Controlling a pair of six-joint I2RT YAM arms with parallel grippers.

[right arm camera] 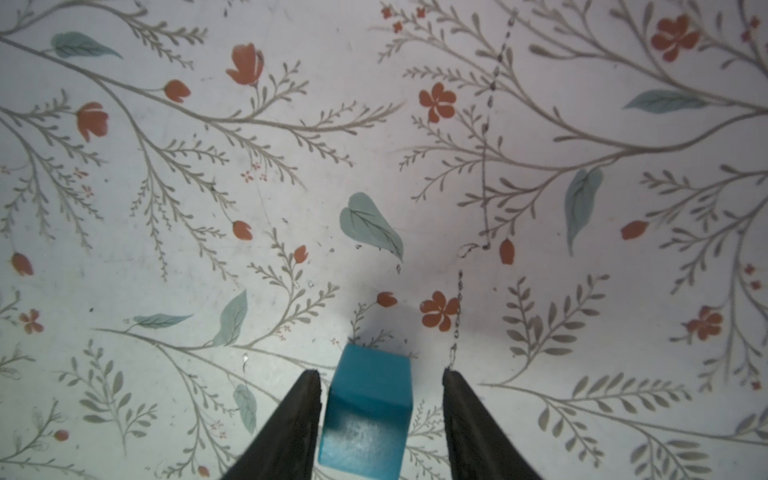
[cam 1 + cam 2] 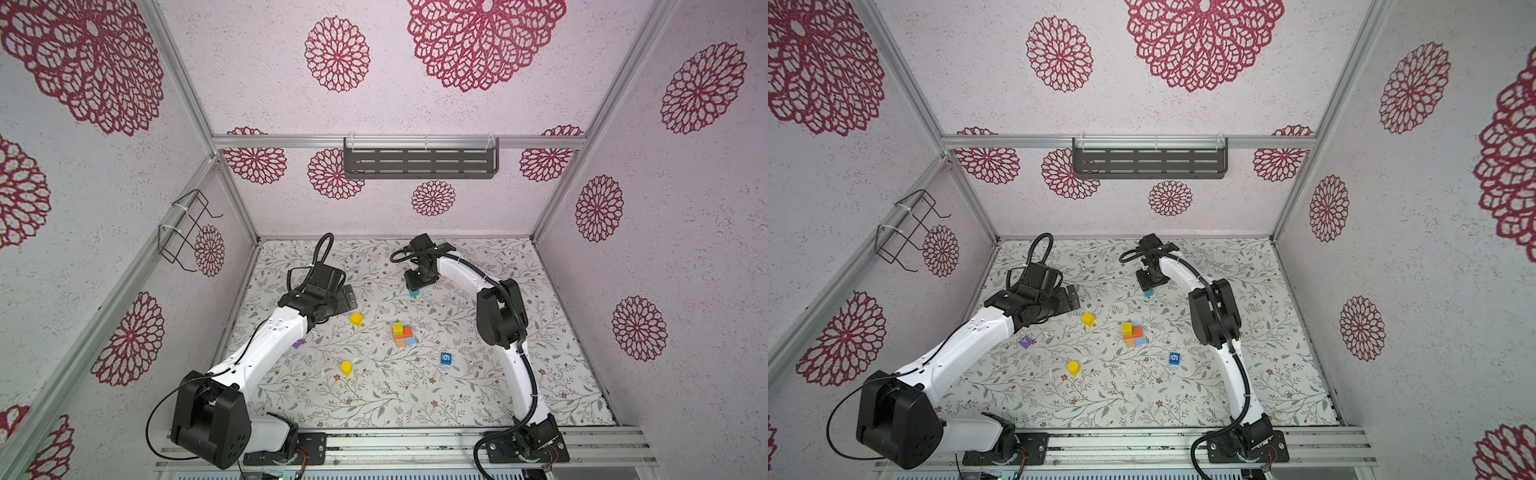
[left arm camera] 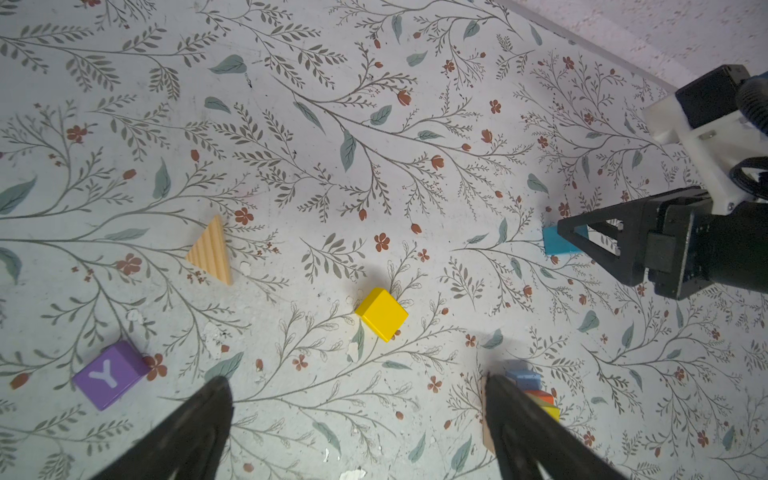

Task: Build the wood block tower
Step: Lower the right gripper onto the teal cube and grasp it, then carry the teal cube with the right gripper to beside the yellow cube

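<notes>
Your left gripper (image 3: 355, 382) hangs spread wide near the yellow cube (image 3: 381, 313), the started tower (image 2: 403, 334) (yellow on orange, tan, light blue) stands centrally, and your right gripper (image 1: 381, 374) straddles the teal block (image 1: 368, 411) beyond it, one side gapped, not yet pinching, evidently lined up to lift it.

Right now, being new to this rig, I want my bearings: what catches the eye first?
The big red wall rosettes strike first. In the middle stands a small bright block stack. Toward the back, the right tool straddles a teal block.
</notes>
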